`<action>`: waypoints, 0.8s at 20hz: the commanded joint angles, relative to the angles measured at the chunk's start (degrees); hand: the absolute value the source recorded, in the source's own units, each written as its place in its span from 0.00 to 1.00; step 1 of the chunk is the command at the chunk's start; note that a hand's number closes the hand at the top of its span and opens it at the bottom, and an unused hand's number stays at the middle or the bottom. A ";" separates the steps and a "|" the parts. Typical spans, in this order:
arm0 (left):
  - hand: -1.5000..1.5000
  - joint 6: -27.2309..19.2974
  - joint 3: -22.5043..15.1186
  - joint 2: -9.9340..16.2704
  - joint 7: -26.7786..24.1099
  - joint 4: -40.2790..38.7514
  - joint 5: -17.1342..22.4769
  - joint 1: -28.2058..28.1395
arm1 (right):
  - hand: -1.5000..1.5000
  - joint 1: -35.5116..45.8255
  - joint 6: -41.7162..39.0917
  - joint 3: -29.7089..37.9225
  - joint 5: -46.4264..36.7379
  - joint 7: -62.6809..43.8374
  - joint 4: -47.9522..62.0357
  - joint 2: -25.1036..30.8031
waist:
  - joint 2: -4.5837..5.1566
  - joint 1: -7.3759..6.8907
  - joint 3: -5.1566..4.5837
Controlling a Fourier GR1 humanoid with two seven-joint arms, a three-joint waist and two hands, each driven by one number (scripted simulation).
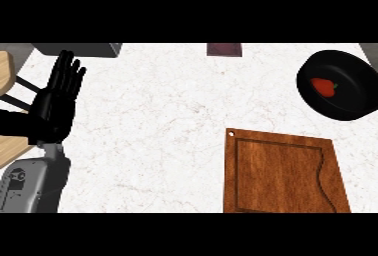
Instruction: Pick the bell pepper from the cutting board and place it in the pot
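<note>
- Here, the red bell pepper [322, 87] lies inside the black pot [354, 75] at the upper right of the white marbled tabletop [162, 130]; it sits left of the pot's middle, with a small green stem on its right side; the pot's right rim runs out of view.
- The wooden cutting board [284, 172] lies below the pot, near it but apart; nothing rests on it; a small hole marks its upper left corner, and its lower edge is cut off.
- The left hand [53, 102] shows at the left edge, its fingers [68, 70] straight, pointing up and holding nothing; its grey forearm [29, 185] comes in from the lower left; hand and pot stand well apart, with bare tabletop between them.
- The right hand shows nowhere.
- A dark maroon object [224, 48] at the top edge is cut off and hard to name; a grey block [81, 49] at the upper left is likewise cut off.
- Pale wooden surfaces [7, 67] and dark bars [26, 85] sit behind the left hand; what they belong to cannot be told.
</note>
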State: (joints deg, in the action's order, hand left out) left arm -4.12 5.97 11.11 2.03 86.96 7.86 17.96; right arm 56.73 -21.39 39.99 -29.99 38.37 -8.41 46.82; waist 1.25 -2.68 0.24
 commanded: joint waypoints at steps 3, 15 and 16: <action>0.50 -1.27 -0.92 -0.78 1.93 1.29 -0.63 1.86 | 0.00 -3.85 -3.74 4.53 4.58 1.58 1.25 3.65 | 0.40 -0.50 0.18; 0.50 -1.12 -1.27 -1.88 0.39 0.80 -0.49 1.58 | 0.00 -7.55 -9.26 7.95 8.07 0.27 0.51 11.82 | 1.25 -1.55 0.53; 0.50 -0.62 -0.76 -0.79 1.52 -0.44 -0.30 3.48 | 0.00 -8.24 -9.06 7.80 8.03 1.12 0.38 10.64 | 1.19 -0.96 0.48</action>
State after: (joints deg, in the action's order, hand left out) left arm -4.82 4.97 10.10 3.27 87.36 7.45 20.16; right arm 50.01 -27.26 47.19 -22.64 36.75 -7.89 56.98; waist 2.23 -3.78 0.65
